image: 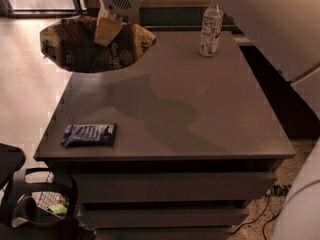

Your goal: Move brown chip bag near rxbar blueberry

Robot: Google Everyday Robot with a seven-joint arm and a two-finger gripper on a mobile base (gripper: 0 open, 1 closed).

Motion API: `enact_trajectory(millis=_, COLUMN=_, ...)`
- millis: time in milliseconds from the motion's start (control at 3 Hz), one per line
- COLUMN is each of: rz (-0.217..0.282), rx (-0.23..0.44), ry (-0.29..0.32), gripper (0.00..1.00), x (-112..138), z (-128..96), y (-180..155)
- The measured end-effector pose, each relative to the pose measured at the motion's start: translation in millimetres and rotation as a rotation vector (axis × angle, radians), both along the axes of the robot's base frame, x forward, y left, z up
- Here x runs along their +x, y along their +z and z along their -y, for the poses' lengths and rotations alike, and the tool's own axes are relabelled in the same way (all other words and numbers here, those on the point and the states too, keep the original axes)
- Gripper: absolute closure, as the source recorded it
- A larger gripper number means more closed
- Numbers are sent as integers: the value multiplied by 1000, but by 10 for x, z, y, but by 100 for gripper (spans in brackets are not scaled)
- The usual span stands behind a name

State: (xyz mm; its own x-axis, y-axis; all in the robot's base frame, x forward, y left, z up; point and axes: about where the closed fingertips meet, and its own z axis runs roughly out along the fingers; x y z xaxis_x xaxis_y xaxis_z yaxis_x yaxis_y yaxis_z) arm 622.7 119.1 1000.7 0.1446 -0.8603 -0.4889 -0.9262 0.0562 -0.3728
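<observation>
— Where is the gripper [108,30]?
— Far left, above the table's far-left corner. It is clamped on the top of the brown chip bag [75,46], which hangs in the air, clear of the surface.
— And the rxbar blueberry [89,134]?
— Lying flat on the table [210,114] by the near-left edge, well apart from the bag.
— Anything else up there?
— A clear water bottle [210,26] stands upright near the far edge, right of centre. A dark shadow [150,106] falls across the middle of the tabletop.
</observation>
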Motion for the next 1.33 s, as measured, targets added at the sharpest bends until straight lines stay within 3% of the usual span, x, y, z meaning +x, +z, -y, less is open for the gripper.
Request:
enact_trajectory(millis=333, rz=-75, rx=-54, ry=46, gripper=100, x=-143, z=-88, y=-113)
enact_trajectory(millis=667, rz=-81, rx=-61, ry=49, gripper=82, x=-164, z=-88, y=-126)
enact_trajectory(millis=1333, rz=-80, rx=-61, ry=53, gripper=28, x=-173, z=-111, y=-131)
